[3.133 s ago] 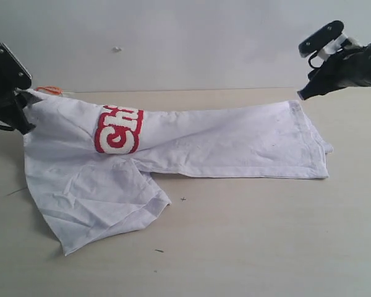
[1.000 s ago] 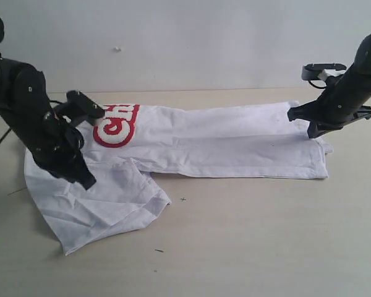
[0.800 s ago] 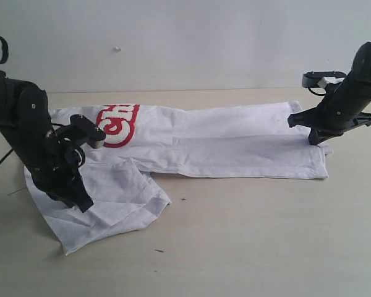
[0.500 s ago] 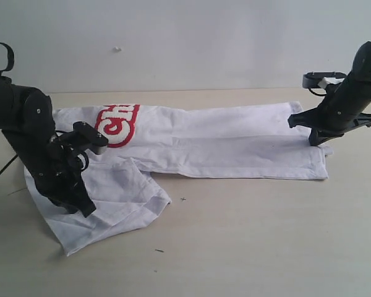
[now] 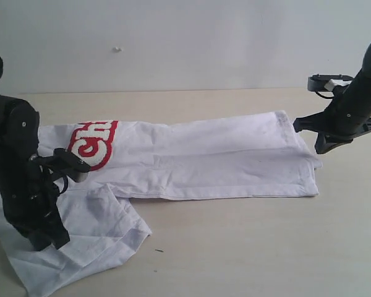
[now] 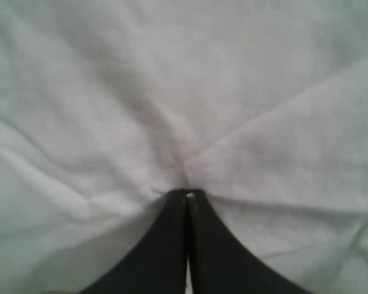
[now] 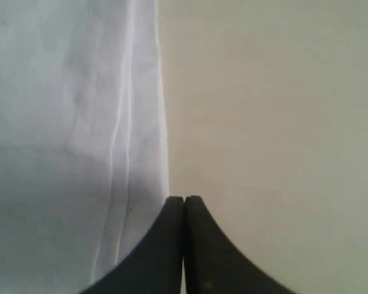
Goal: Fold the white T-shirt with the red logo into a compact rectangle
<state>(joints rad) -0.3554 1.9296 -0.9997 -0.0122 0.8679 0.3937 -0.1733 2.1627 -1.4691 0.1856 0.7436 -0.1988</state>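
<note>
Beige table (image 5: 235, 247) | white T-shirt (image 5: 222, 161) sprawled | left gripper (image 6: 187, 193) pinching its cloth | right gripper (image 7: 184, 198) clenched at hem

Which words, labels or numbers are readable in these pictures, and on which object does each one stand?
"Ch": white fuzzy letters, seen sideways, inside the red logo on the white T-shirt; the fold cuts off the rest of the word.
No other text is visible; both wrist views show none.
</note>
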